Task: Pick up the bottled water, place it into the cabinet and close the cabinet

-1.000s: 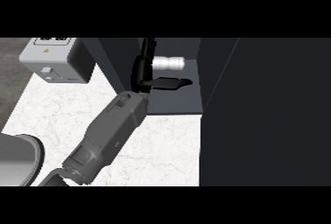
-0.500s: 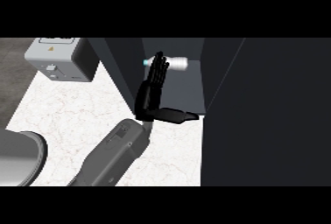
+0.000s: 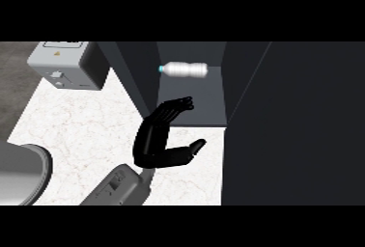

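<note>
The bottled water [image 3: 184,70], clear with a pale cap, lies on its side deep inside the dark cabinet [image 3: 192,103]. My left hand [image 3: 158,144] is over the counter at the cabinet's front edge, well short of the bottle. It is open: the fingers are half curled, bending to the right, the thumb sticks out to the right, and it holds nothing. Its grey forearm [image 3: 118,188] comes in from the lower edge. The right hand does not show.
A large dark cabinet door panel [image 3: 292,120] fills the right side, and another dark panel [image 3: 128,72] stands left of the opening. A grey box appliance [image 3: 64,65] sits at the back left. A grey rounded object [image 3: 18,173] lies at the lower left on the white marble counter [image 3: 78,120].
The left hand has let go of the bottle and drawn back out of the cabinet toward me. The bottle stays lying inside.
</note>
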`<state>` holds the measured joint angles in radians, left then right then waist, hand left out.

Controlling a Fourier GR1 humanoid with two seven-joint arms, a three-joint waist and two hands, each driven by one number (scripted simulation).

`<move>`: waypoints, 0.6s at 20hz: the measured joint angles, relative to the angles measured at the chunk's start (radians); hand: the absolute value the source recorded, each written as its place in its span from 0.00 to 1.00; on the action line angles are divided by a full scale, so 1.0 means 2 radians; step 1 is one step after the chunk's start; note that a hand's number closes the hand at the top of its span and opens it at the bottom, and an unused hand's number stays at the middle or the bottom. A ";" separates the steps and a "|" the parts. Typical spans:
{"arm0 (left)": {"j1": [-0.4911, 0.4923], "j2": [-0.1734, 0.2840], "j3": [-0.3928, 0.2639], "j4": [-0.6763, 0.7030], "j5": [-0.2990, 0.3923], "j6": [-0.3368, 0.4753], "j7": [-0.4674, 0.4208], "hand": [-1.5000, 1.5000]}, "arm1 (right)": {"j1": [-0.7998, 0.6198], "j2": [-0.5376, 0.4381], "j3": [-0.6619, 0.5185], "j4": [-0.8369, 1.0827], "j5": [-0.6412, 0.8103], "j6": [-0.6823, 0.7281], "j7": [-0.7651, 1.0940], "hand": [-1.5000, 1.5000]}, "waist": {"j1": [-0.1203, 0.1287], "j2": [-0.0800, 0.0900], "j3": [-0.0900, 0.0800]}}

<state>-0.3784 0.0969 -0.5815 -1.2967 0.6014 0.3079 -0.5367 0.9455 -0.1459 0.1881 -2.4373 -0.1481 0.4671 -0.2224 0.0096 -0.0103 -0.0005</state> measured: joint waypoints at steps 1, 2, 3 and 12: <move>0.014 0.005 -0.004 -0.014 0.000 -0.002 0.002 1.00 | 0.000 -0.009 -0.001 -0.002 0.006 0.008 -0.003 1.00 | -0.001 0.000 0.000; 0.024 0.013 -0.004 -0.027 0.002 -0.004 0.007 1.00 | 0.002 -0.018 0.001 -0.005 0.013 0.017 -0.003 1.00 | -0.001 0.000 0.000; 0.040 0.018 -0.010 -0.039 0.000 -0.005 0.006 1.00 | 0.004 -0.028 0.003 -0.009 0.018 0.024 -0.002 1.00 | 0.000 0.000 0.000; 0.155 0.109 0.015 -0.168 0.014 -0.014 0.012 0.00 | 0.013 -0.078 0.052 -0.027 0.057 0.083 -0.022 1.00 | -0.002 -0.001 0.000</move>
<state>-0.0676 0.3144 -0.5524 -1.6325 0.6284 0.2795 -0.5130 0.9716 -0.3012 0.2925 -2.4912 -0.0335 0.6331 -0.2668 0.0054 -0.0127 -0.0014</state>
